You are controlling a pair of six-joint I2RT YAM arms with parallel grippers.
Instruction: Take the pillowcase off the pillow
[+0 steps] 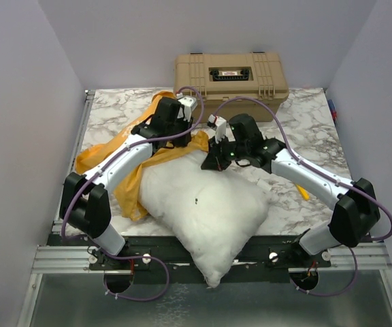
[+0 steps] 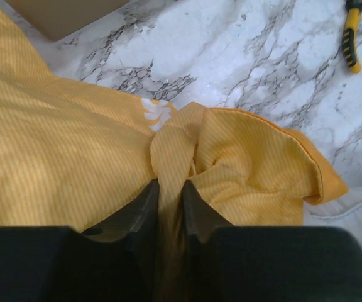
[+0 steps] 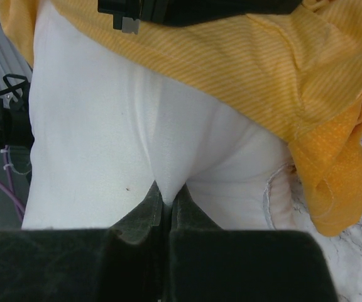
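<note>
Pincers, overhead view: the left pincer (image 1: 182, 114) is set at the pillow's far left corner and the right pincer (image 1: 218, 146) at the pillow's far edge. How their jaws stand cannot be told from above.
Pillow, overhead view: the pillow (image 1: 206, 204), white and plump, is laid bare over most of its length. Its near corner hangs past the edge of the marble table (image 1: 305, 119).
Pillowcase, overhead view: the pillowcase (image 1: 104, 153), orange-yellow, is heaped to the left of the pillow, with a band draped across the pillow's far edge.
Toolbox, overhead view: a tan toolbox (image 1: 231, 75) is seen beyond the pillow.
Left wrist view: the left pincer (image 2: 170, 185) is clamped narrowly on a gathered fold of the pillowcase. Yellow-handled pliers (image 2: 352, 31) are seen on the marble, well apart from the pillow.
Right wrist view: the right pincer (image 3: 166, 192) is pinched onto a ridge of the pillow's white cloth, just below the orange hem.
Done, as judged: most of the pillow has been uncovered.
Left, as judged: the pillow's far end appears to be under the cover and must be drawn free.
</note>
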